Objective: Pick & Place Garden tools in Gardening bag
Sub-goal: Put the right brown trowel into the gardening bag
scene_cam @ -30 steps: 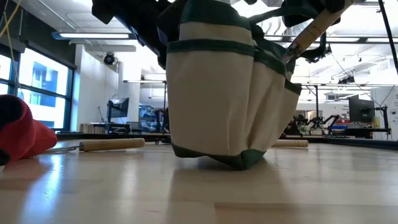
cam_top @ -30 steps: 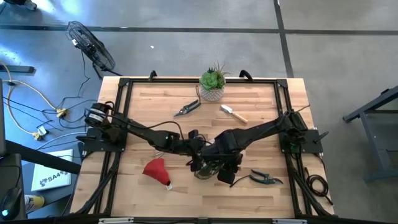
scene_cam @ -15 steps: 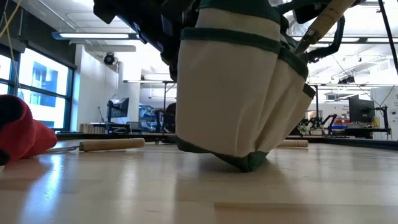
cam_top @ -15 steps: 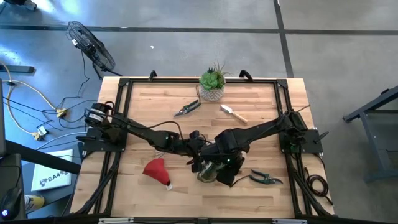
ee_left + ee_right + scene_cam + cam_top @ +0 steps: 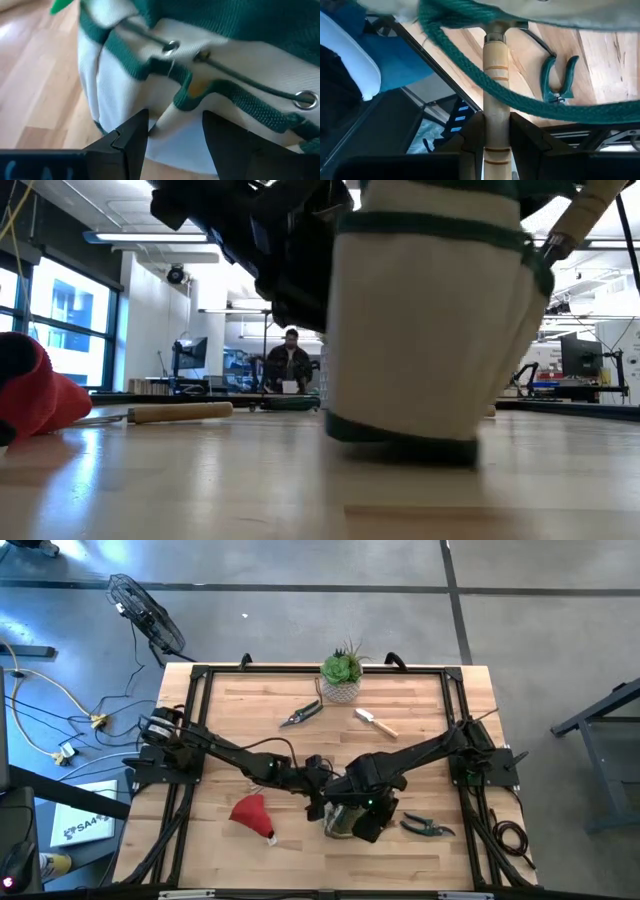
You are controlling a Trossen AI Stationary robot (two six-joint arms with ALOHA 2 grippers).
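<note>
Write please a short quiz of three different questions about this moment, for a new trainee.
1. True or false: the right gripper is shut on a wooden handle.
2. Which item lies nearest the plant pot? A) red cone B) small trowel C) dark shears
3. Fill in: in the left wrist view, the left gripper is open, right against the ____.

Key: 1 true; 2 C; 3 bag.

Robotics lab (monitors (image 5: 192, 352), ceiling striplights (image 5: 150, 237))
</note>
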